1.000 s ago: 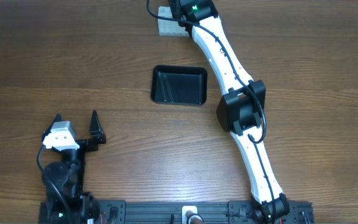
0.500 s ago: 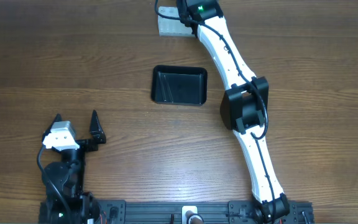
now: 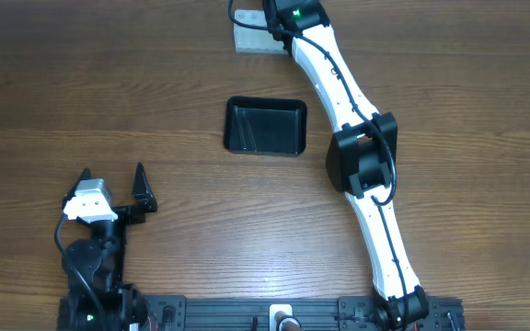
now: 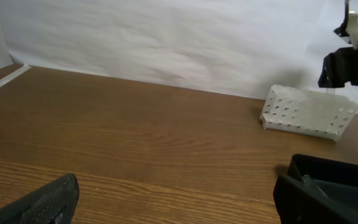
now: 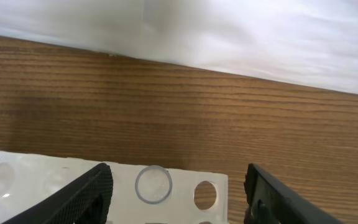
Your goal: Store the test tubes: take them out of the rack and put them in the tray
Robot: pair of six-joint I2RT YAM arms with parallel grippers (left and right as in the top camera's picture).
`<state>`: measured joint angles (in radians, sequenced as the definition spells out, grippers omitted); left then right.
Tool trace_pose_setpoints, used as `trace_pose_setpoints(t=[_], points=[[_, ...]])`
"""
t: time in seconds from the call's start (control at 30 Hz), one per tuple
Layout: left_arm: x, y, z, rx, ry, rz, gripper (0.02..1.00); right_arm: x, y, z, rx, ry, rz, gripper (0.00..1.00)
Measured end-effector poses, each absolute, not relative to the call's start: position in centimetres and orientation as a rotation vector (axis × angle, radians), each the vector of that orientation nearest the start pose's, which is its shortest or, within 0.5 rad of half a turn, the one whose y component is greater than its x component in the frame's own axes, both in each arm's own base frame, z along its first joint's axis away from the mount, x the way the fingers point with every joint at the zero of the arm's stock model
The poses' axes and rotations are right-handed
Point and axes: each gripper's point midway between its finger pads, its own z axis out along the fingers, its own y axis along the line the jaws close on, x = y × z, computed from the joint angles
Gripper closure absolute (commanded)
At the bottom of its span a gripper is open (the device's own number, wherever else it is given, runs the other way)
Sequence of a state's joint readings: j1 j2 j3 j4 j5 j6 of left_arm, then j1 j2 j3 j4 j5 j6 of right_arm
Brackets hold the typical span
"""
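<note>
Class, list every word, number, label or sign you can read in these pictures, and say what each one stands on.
None: no readable text, number or sign shows on the rack, the tray or the table.

Brown wood-grain surface [image 3: 109,101], with the grain running side to side in the top view. Just two things sit on it: a white rack [image 3: 249,40] full of round holes, way up at the far edge by the white backdrop [image 4: 166,37], and a black rectangular tray [image 3: 304,127] around the middle, well apart from the rack
</note>
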<state>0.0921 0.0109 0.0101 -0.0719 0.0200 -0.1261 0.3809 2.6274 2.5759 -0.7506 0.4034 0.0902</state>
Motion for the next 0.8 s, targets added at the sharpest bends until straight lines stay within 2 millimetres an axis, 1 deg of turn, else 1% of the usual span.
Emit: trace_pose_setpoints(t=[0.1, 0.27, 0.3, 0.47, 0.57, 0.63, 0.8], points=[[24.56, 1.92, 15.82, -0.164, 1.636, -0.042, 0.023, 63.66, 18.23, 11.71, -0.147, 2.307, -0.243, 0.336], [24.55, 1.92, 15.83, -0.164, 1.635, -0.042, 0.020, 63.66, 18.22, 11.39, -0.149, 2.309, -0.244, 0.454], [24.55, 1.92, 15.83, -0.164, 1.635, -0.042, 0.020, 63.69, 18.24, 11.42, -0.148, 2.308, -0.244, 0.489], [24.55, 1.92, 15.83, -0.164, 1.635, -0.042, 0.023, 63.77, 18.28, 11.51, -0.154, 2.303, -0.244, 0.755], [24.56, 1.92, 15.82, -0.164, 1.636, -0.042, 0.020, 63.82, 18.35, 11.55, -0.147, 2.301, -0.236, 0.893], [24.56, 1.92, 15.82, -0.164, 1.636, -0.042, 0.023, 63.82, 18.30, 11.56, -0.147, 2.300, -0.240, 0.930], [24.56, 1.92, 15.82, -0.164, 1.636, -0.042, 0.020, 63.82, 18.29, 11.56, -0.139, 2.300, -0.237, 0.939]])
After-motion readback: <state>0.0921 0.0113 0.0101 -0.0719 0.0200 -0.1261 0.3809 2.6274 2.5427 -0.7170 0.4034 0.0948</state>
